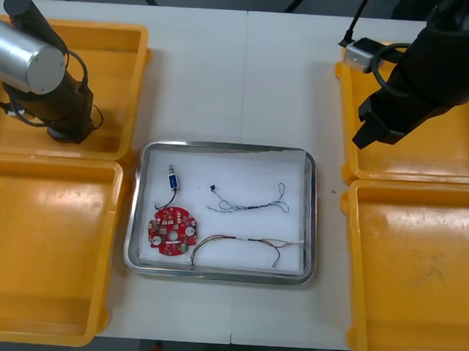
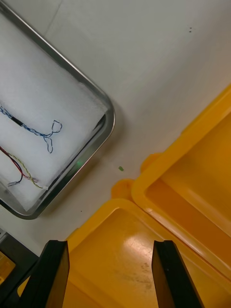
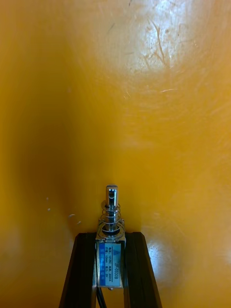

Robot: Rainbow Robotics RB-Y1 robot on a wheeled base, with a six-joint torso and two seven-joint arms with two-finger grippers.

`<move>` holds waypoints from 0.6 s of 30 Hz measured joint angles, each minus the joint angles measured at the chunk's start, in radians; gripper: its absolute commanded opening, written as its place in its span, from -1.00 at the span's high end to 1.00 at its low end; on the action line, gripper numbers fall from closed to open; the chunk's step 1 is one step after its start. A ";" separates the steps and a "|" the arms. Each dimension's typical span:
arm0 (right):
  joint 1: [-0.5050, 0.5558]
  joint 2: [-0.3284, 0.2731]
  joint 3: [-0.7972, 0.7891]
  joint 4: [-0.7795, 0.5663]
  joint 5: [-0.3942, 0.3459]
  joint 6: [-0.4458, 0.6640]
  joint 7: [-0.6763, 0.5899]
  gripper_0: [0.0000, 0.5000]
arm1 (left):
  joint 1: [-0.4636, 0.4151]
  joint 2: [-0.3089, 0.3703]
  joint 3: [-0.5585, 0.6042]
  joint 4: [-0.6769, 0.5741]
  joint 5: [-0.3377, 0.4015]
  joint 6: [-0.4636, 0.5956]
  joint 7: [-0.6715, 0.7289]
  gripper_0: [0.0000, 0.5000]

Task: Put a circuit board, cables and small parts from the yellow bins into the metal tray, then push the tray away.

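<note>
Yellow bin [image 1: 108, 43] at far left, left hand [image 3: 109, 237] clenched on a small metal part [image 3: 111, 219].
I had the part pinched by its labelled body between the black fingers [image 3: 83, 269], low over the glossy, scuffed bin floor, its sprung plunger poking out ahead. My worry was that smooth casing slipping or twisting on the lift, or clipping the bin wall. Right hand [image 2: 109, 244] hung released over the right-side bins [image 2: 192, 183], beside the shiny metal tray [image 1: 224, 148], white inside.
</note>
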 measured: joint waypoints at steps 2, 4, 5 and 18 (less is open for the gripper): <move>0.018 -0.009 -0.037 -0.002 0.001 0.000 -0.001 -1.00 | -0.008 0.000 0.001 -0.001 0.000 0.035 -0.037 1.00; 0.041 -0.014 -0.077 -0.010 0.006 0.000 -0.010 -1.00 | -0.016 0.001 0.008 -0.003 0.000 0.077 -0.109 1.00; 0.054 -0.016 -0.099 -0.017 0.011 0.001 -0.023 -1.00 | -0.018 0.001 0.017 -0.007 0.000 0.096 -0.157 1.00; 0.275 -0.054 -0.337 -0.158 0.049 0.003 -0.051 -1.00 | -0.018 0.035 0.178 -0.145 0.000 0.333 -0.459 1.00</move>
